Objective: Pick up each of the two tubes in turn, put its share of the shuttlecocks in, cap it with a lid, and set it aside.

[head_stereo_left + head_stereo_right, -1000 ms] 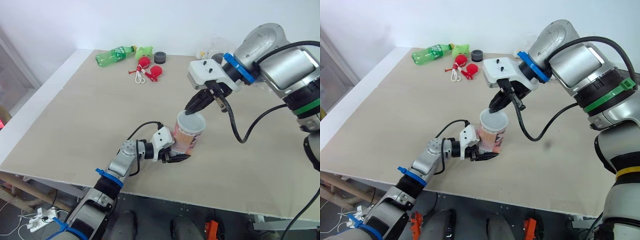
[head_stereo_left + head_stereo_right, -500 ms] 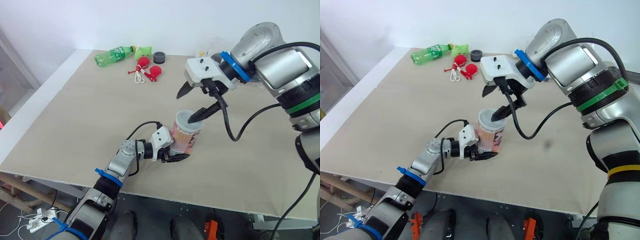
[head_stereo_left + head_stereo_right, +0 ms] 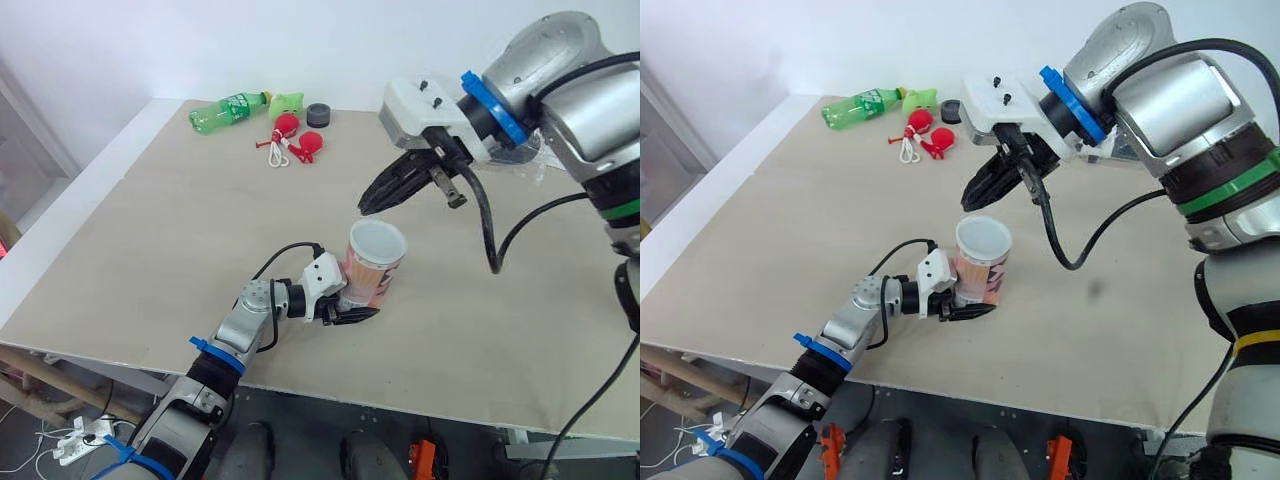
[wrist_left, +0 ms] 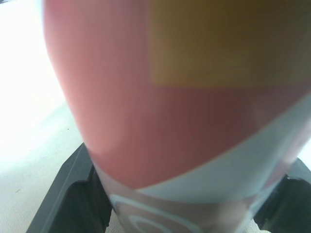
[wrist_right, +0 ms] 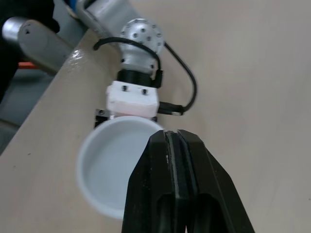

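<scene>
Tube (image 3: 372,272) sits near the front of the table (image 3: 150,230), white lid (image 3: 377,241) seated on its mouth, left gripper (image 3: 347,306) jaws grasping its lower body. Right gripper (image 3: 366,206) hangs just above the lid, jaws clenched on nothing — capping looks done. Setting this tube aside remains, then the other tube's turn.

Your pink printed cardboard tube (image 3: 372,275) stands near the front of the beige wooden table (image 3: 150,230), in the left gripper (image 3: 355,306). The right gripper (image 3: 368,206) hangs behind and above it. Far back left lies a green plastic bottle (image 3: 228,110).
</scene>
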Robot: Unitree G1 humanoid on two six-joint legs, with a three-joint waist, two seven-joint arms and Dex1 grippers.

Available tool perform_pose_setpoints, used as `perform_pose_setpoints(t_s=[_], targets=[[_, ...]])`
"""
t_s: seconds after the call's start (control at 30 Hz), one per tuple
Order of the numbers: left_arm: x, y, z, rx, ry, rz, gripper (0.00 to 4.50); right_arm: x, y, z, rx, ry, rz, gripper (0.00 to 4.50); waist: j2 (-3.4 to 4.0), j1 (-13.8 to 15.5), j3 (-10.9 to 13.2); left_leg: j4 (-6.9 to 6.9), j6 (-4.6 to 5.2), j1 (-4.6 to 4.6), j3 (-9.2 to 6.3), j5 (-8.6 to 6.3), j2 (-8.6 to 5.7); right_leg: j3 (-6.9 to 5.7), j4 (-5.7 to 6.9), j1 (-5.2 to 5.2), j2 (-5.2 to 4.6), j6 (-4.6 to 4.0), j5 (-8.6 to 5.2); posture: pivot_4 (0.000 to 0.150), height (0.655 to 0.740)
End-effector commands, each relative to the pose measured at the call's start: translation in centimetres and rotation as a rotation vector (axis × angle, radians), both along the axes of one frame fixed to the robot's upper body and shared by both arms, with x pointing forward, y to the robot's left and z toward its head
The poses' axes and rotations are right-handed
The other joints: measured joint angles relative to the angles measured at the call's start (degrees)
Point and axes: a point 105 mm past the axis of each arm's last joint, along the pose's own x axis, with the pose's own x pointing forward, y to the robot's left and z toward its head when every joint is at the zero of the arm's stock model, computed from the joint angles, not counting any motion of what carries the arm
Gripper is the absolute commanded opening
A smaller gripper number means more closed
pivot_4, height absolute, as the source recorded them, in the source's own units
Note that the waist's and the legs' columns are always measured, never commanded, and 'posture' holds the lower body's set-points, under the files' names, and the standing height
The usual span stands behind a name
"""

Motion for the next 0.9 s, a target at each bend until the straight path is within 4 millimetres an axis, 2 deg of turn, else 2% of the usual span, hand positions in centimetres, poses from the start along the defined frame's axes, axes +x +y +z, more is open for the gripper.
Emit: perform_pose_setpoints(t_s=[0.03, 0.67, 0.9], targets=[[-0.3, 0.3, -1.3, 0.039, 0.031, -0.005, 2.97, -0.6, -0.4, -1.0, -0.041, 0.045, 0.024, 0.09, 0.00, 0.0, 0.0, 0.01, 0.00, 0.00, 0.00, 0.00, 0.00, 0.00, 0.00, 0.00, 0.01, -0.01, 0.00, 0.150, 0.7400], [-0.5, 0.3, -1.4, 0.039, 0.035, -0.003, 2.97, -0.3, -0.3, -5.1, -0.136, 0.098, 0.029, 0.09, -0.05, 0.0, 0.0, 0.00, 0.00, 0.06, 0.00, 0.00, 0.10, 0.00, 0.00, 0.03, 0.10, -0.04, 0.02, 0.150, 0.7400], [-0.5, 0.2, -1.4, 0.038, 0.036, 0.001, 2.97, 0.0, -0.3, -5.8, -0.156, 0.092, 0.027, 0.09, -0.13, 0.0, -0.1, -0.01, 0.00, 0.14, 0.02, 0.00, 0.17, 0.00, 0.00, 0.08, 0.16, -0.08, 0.04, 0.150, 0.7400]])
